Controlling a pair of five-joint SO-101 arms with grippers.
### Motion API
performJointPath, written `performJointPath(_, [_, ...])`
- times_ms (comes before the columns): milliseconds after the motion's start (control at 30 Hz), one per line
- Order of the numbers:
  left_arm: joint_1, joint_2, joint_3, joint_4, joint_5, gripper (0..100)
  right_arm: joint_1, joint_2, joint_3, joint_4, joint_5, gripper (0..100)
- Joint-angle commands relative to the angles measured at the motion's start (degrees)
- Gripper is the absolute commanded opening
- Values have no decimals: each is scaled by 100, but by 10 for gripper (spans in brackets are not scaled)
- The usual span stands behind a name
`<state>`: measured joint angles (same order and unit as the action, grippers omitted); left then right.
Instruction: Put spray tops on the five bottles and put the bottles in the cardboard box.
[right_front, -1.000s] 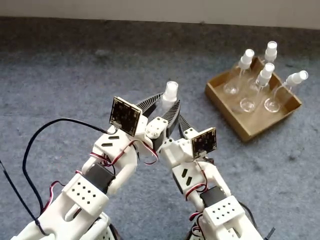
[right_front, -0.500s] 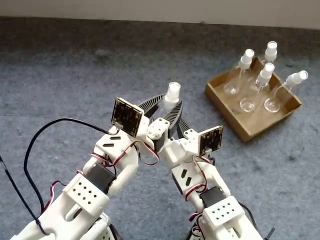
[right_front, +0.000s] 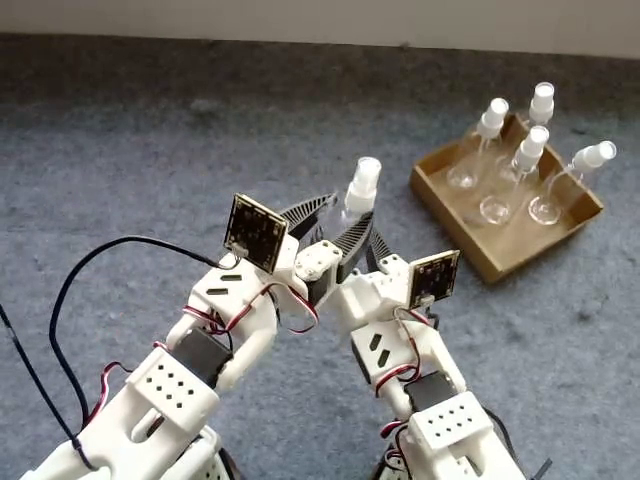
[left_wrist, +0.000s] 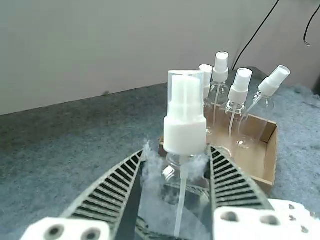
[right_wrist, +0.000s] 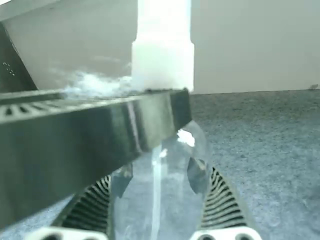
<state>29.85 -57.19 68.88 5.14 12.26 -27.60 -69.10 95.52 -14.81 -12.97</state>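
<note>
High view
- Left arm (right_front: 215, 330): reaches forward and to the right from the near left corner, its wrist board tilted up.
- Right arm (right_front: 400, 340): rises from the near edge just beside the left arm and leans to meet it at the bottle.
- Bottle (right_front: 353, 207): clear and about upright, held above the grey carpet (right_front: 150, 150) where the two arm ends meet. Its spray top (right_front: 363, 183) stands clear above the black fingers.
- Cardboard box (right_front: 445, 222): on the carpet to the right of the arms and apart from them. Four capped bottles (right_front: 527, 150) stand inside it.

Left wrist view
- Left gripper (left_wrist: 177, 155): jaws opening to let go of the bottle, with ribbed fingers (left_wrist: 110, 190) on either side of it at its shoulder.
- Spray top (left_wrist: 185, 125): white with a clear cap, seated on the neck.
- Cardboard box (left_wrist: 267, 155): beyond the bottle, with the four capped bottles (left_wrist: 240, 100) upright in it.

Right wrist view
- Right gripper (right_wrist: 157, 190): jaws drawn in on the bottle's (right_wrist: 160, 185) body, one ribbed finger on each side.
- Left arm's finger (right_wrist: 90, 135): a dark bar crossing in front at neck height.
- Spray top (right_wrist: 162, 55): rises above that bar.
</note>
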Motion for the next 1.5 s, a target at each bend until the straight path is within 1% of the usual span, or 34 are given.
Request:
performJointPath(0, [75,-92,-119,18,-132,156,92,-75,708,-4,-70,26])
performJointPath(67, [75,-303,-92,18,-431,171,92,-75,708,-4,-70,26])
performJointPath(133, [75,-690,-66,44,-589,177,92,-75,708,-4,-70,26])
performJointPath(167, [75,-910,-66,185,-624,177,92,-75,708,-4,-70,26])
performJointPath(333, [40,-2141,-92,1398,-642,178,92,-75,708,-13,-70,26])
performJointPath(467, [-488,-3116,-57,1960,-615,178,92,-75,708,-13,-70,26])
performJointPath(500, [-629,-3292,-22,2207,-607,175,92,-75,708,-13,-70,26])
performJointPath(567, [-760,-3670,207,2743,-607,132,92,-75,708,-13,-70,26])
performJointPath(633, [-760,-4022,541,3068,-607,54,92,-75,708,-13,-70,26])
performJointPath(667, [-752,-4189,708,3103,-607,11,92,-75,708,-13,-70,26])
performJointPath(700, [-743,-4365,901,3112,-607,0,101,-75,708,-13,-70,26])
performJointPath(833, [-743,-4848,1701,3095,-607,50,110,-75,699,-13,-70,28])
performJointPath(967, [-725,-4752,1974,3138,-607,27,242,-75,673,-13,-62,28])
performJointPath(1033, [-462,-4752,2000,3446,-607,6,462,-75,664,-57,-62,28])
performJointPath(1100, [4,-4752,1965,3947,-624,5,673,-75,655,-57,-62,28])
performJointPath(1167, [409,-4752,1938,4229,-642,5,734,-75,655,-57,-62,28])
performJointPath(1333, [875,-4752,2211,4229,-624,5,523,-110,593,-66,-70,28])
performJointPath(1467, [1270,-4752,2281,4220,-624,5,382,-637,549,-66,-70,28])
